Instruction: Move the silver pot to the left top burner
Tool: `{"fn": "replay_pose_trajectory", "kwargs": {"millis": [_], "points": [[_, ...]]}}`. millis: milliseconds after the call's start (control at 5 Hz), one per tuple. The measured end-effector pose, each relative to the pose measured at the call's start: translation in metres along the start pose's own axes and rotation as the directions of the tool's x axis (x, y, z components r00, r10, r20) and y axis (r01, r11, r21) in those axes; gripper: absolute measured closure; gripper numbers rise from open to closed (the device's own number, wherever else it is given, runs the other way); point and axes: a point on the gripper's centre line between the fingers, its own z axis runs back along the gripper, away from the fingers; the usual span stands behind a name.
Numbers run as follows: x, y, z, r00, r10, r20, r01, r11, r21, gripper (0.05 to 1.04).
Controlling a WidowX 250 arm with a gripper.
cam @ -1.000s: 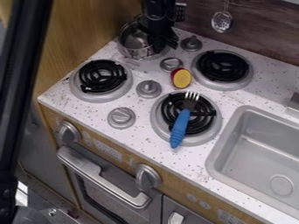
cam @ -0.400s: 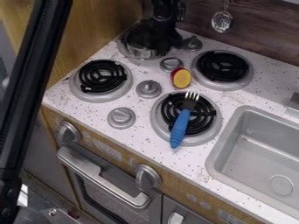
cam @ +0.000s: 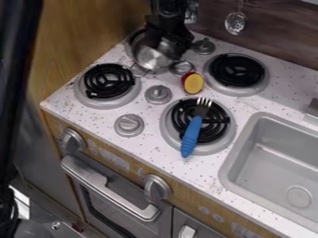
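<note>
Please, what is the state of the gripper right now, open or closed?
Gripper: right at the silver pot; whether it is open or closed cannot be told.

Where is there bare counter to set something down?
White speckled counter is bare between the grey sink and the upper right coil burner, and along the front edge below the left coil burner. It is crowded around the silver pot: the black gripper, two grey knobs and the red-and-yellow toy food crowd in.
</note>
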Motion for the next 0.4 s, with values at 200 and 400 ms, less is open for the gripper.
{"fn": "replay_pose_trajectory", "kwargs": {"millis": [200,400], "points": [[-0.02,-0.014,0.031,1.0,0.005,-0.006,-0.005,1.0,-0.023,0.083],[-0.047,-0.025,0.047,0.994,0.049,-0.102,-0.054,0.997,-0.051,0.084]]}}
